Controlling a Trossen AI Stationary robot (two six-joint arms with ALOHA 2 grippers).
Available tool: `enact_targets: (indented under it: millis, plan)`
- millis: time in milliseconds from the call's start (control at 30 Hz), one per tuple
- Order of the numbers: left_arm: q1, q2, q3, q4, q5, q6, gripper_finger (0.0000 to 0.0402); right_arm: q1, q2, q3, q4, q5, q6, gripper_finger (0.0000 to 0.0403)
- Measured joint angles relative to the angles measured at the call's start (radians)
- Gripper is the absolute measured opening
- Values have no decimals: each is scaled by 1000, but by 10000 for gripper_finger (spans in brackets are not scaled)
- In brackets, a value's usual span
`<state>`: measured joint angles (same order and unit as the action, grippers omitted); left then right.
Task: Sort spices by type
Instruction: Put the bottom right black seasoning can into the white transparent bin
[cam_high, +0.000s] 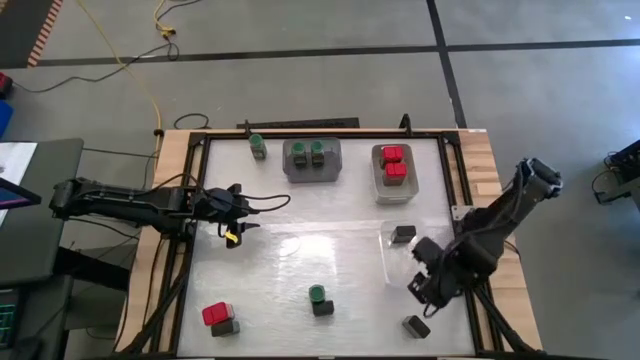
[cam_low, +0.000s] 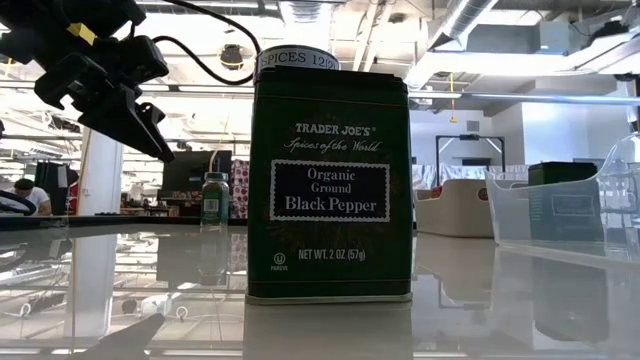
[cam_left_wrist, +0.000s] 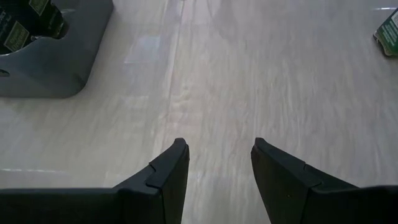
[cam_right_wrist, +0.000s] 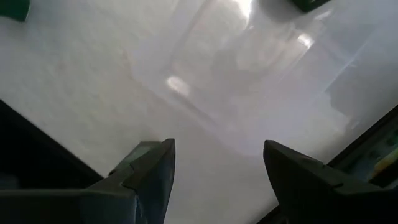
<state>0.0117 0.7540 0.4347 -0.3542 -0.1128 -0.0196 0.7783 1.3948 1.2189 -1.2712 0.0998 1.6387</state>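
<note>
White table (cam_high: 300, 270) carries scattered spices: two green jars in a grey tray (cam_high: 311, 160), two red boxes in a clear tray (cam_high: 394, 172), and a pepper tin (cam_low: 330, 185) near the front edge. Left gripper (cam_high: 233, 232) and right gripper (cam_high: 422, 285) hover empty, fingers apart.

A white table top (cam_high: 300, 270) with light wooden side boards is seen from above. Along its far edge, a green-lidded jar (cam_high: 258, 146) stands directly on the surface, beside a grey tray (cam_high: 311, 172) and a clear tray (cam_high: 394, 190). Another clear tray (cam_high: 395, 258) lies at the right, with a dark tin (cam_high: 403, 234) at its far end. Nearer the front are found a black pepper tin (cam_high: 320, 300), a red-topped box (cam_high: 216, 314) touching a dark block (cam_high: 226, 328), and a tilted dark tin (cam_high: 416, 326).
</note>
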Motion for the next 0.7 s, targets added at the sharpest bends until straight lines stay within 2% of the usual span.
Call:
enact_targets:
  millis: [167, 367, 700]
  plan:
    - [0, 0, 0, 0, 0, 0, 167, 53, 89, 70, 18, 0, 87, 270]
    - [0, 0, 0, 0, 0, 0, 167, 113, 156, 81, 114, -2, 157, 270]
    - [0, 0, 0, 0, 0, 0, 167, 139, 246, 81, 173, -93, 193, 270]
